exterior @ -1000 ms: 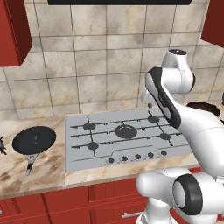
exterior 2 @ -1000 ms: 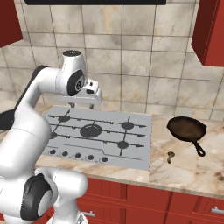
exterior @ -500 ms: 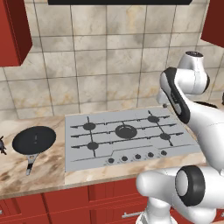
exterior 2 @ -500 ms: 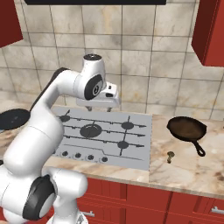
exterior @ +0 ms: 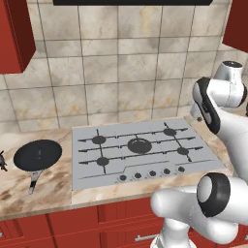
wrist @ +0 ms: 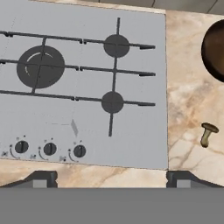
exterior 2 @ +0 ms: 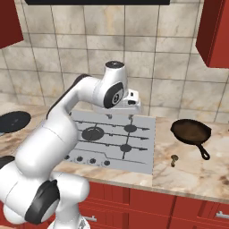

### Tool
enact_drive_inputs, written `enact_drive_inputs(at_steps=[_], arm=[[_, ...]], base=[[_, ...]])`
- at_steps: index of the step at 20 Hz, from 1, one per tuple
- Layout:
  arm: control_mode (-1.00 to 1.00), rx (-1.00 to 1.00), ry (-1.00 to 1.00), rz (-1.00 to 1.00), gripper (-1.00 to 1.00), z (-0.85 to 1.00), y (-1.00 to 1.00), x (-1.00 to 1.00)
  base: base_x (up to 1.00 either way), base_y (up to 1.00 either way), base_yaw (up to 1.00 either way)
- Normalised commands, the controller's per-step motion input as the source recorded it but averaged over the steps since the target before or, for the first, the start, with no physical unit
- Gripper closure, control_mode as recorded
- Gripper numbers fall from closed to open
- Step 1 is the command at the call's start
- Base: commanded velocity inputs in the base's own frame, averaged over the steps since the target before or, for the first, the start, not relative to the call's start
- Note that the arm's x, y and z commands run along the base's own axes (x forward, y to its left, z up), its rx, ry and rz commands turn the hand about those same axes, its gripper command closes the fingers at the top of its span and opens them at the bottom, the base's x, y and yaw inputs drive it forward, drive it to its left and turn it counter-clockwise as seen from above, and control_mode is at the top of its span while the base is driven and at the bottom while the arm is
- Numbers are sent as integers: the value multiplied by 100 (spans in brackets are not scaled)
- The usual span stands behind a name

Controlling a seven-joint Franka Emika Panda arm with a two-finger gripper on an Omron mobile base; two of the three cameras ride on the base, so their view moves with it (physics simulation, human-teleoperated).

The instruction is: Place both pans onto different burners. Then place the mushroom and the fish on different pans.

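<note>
Mushroom (wrist: 208, 133) on counter right of empty, spread gripper (wrist: 112, 178), apart.

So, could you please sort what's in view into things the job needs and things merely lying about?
Needed: black pan, brown pan, mushroom, fish, burners.

Just there: cooktop knobs, tiled wall, red cabinets.

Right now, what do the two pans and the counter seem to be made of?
The brown pan looks like cast iron: dark, dull and thick-walled, though the rendering leaves that open. The black pan looks like matte coated metal, flat, with a thin grey metal handle. The counter looks like polished stone, beige with brown veins.
</note>
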Motion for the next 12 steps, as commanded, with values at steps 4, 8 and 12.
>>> enact_drive_inputs(at_steps=[4,8,12], arm=[[-100,-4,0,0,-100,-9,-66,1],[-100,-4,0,0,-100,-9,-64,0],[-100,0,0,0,-100,-3,-76,0]], base=[[0,0,0],[0,0,0],[0,0,0]])
